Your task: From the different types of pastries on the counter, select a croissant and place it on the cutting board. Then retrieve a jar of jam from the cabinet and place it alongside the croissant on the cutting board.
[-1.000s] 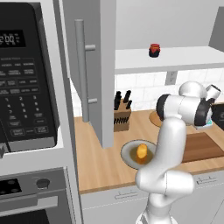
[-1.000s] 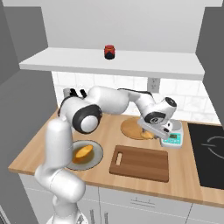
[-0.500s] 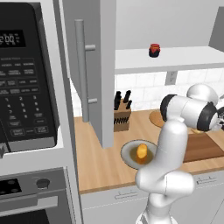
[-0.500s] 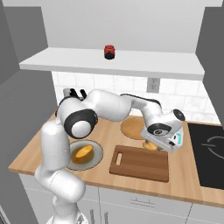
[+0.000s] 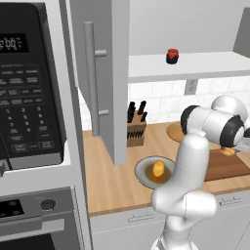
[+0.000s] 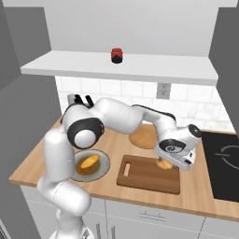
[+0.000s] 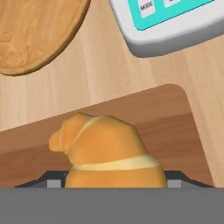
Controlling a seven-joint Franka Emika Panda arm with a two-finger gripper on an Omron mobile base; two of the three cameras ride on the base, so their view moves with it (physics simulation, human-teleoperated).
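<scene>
My gripper (image 6: 167,161) is shut on the croissant (image 7: 107,153), a tan-orange curved pastry held low over the far right corner of the dark brown cutting board (image 6: 140,176). In the hand view the croissant sits between my fingertips (image 7: 52,179) with the board (image 7: 170,122) right beneath it. From the left base the croissant (image 5: 228,152) peeks out under the hand above the board (image 5: 229,166). The jar of jam (image 6: 116,55), dark with a red lid, stands on the white shelf of the open cabinet (image 5: 105,73).
An orange-yellow pastry (image 6: 88,162) lies on a round grey plate (image 6: 103,167) left of the board. Behind the board are a round light-tan disc (image 6: 144,136) and a white and teal device (image 7: 175,22). A knife block (image 5: 136,132) stands by the wall, a cooktop (image 6: 226,158) at right.
The arm has carried the croissant from beside the white and teal device, forward and down, until it sits low over the cutting board's far right corner.
</scene>
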